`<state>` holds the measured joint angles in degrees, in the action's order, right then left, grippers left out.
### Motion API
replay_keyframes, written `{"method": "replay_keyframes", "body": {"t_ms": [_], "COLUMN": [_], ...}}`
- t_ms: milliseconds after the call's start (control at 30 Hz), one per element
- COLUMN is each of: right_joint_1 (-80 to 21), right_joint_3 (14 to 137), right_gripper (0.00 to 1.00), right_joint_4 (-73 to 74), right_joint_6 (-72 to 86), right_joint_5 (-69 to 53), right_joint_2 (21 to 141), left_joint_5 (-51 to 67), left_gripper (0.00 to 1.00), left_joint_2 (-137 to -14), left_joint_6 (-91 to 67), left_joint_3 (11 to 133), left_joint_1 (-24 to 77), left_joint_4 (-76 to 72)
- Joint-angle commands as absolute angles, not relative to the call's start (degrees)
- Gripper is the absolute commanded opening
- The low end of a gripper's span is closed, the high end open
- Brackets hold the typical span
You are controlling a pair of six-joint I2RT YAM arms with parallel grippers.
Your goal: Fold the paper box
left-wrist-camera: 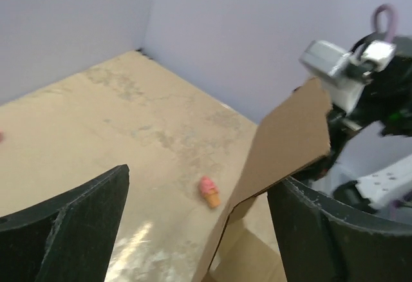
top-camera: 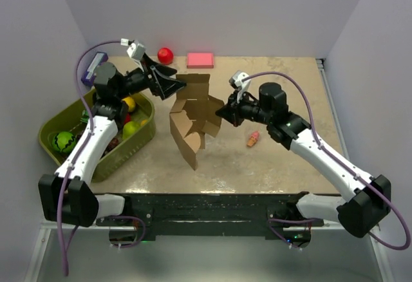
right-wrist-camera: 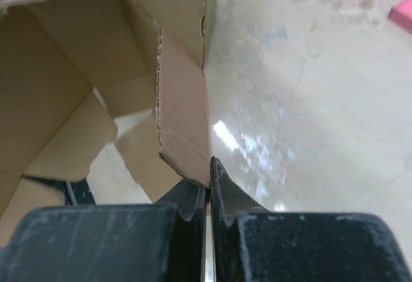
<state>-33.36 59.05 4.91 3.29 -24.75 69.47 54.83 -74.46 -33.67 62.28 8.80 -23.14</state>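
At table (top-camera: 290,159) centre, right pincer (top-camera: 223,111) pinching paper box (top-camera: 191,120) flap (arm outstretched), left pincer (top-camera: 174,84) wide.

The right tool (right-wrist-camera: 210,178) is closed, seemingly pinching the paper box (right-wrist-camera: 183,121) flap's corner.

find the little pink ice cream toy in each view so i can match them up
Top external: the ice cream toy lies on the table right of centre, just right of the paper box.
Left wrist: the ice cream toy is low centre, left of the paper box flap.
Right wrist: not in it.
Shared landmark: the paper box, seen in all three views.
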Motion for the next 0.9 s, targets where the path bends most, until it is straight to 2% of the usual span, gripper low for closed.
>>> {"method": "replay_keyframes", "body": {"t_ms": [0,100,300,400,600,867], "right_joint_1": [-33.49,-33.48,-33.40,-33.49,-34.01,-35.51], "right_joint_3": [69.50,75.05,80.15,81.30,81.74,81.47], "right_gripper": [0.00,0.00,0.00,0.00,0.00,0.00], "right_joint_4": [30.73,39.79,46.84,47.99,49.04,49.13], "right_joint_6": [-0.52,-1.76,-2.11,-2.28,-3.34,-4.39], "right_joint_5": [-18.12,-17.49,-16.52,-17.49,-22.58,-24.26], "right_joint_2": [72.24,76.02,80.24,81.38,81.74,82.00], "left_joint_5": [42.39,37.28,25.78,23.74,23.99,27.15], "left_gripper": [0.95,0.96,0.96,0.96,0.95,0.95], "left_joint_2": [-65.32,-61.01,-58.27,-59.41,-64.24,-69.17], "left_joint_6": [-4.60,4.20,19.76,21.53,21.36,19.16], "left_joint_3": [68.38,66.80,64.78,63.90,62.23,59.86], "left_joint_1": [8.53,10.27,30.19,35.22,39.72,40.34], "left_joint_4": [-1.33,1.83,8.87,9.32,8.45,3.78]}}
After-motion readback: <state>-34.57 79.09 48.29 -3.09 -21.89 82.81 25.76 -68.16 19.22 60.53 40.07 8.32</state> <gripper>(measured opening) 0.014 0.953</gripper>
